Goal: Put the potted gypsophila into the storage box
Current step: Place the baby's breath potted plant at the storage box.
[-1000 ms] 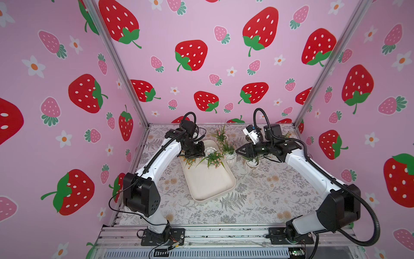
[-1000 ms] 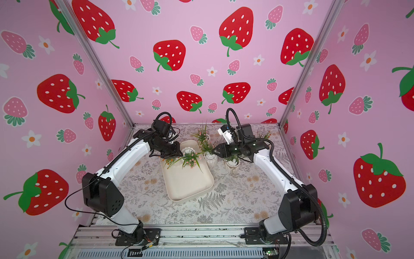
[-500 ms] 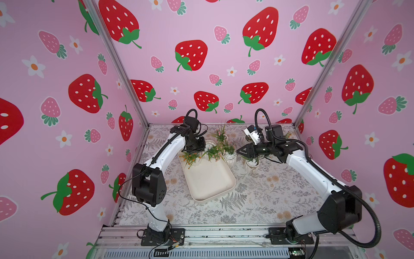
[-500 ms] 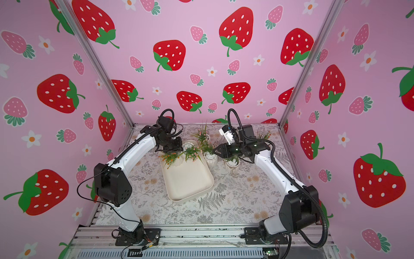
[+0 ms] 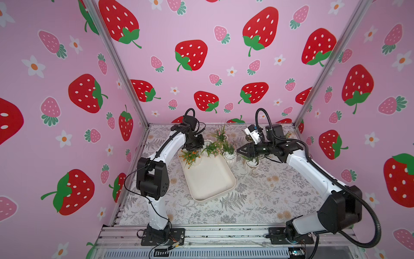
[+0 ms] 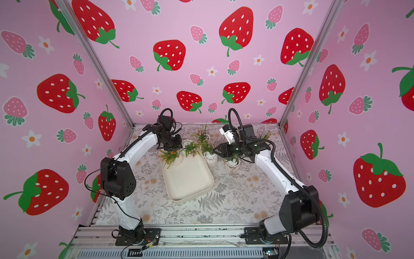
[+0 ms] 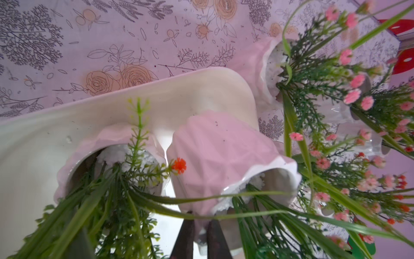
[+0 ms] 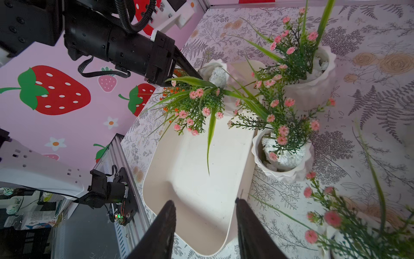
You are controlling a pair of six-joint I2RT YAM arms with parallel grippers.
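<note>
Fern-print worktop (image 5: 268,197), pink strawberry-patterned walls (image 5: 212,22). The storage box (image 5: 208,179) lies mid-worktop. The left fingers (image 7: 186,240) clamp the potted gypsophila (image 7: 215,152) by its rim, apparently over the box's far end. The right fingers (image 8: 163,228) stand part-open, empty.

Cream storage box (image 5: 209,179) (shallow); orange gypsophila pot (image 7: 116,136), pink gypsophila pot (image 7: 224,152) tilted, apparently inside far end.

Table (image 5: 268,190) w/ a fern-and-rose print cover. Box (image 5: 202,199) lies on it abt mid-table, set at an angle. Just beside the box's far right corner a white pot (image 5: 230,158) stands on the cover. A 2nd pot (image 5: 251,166) stands near it to the right, and a 3rd pot (image 8: 313,89) further back.
</note>
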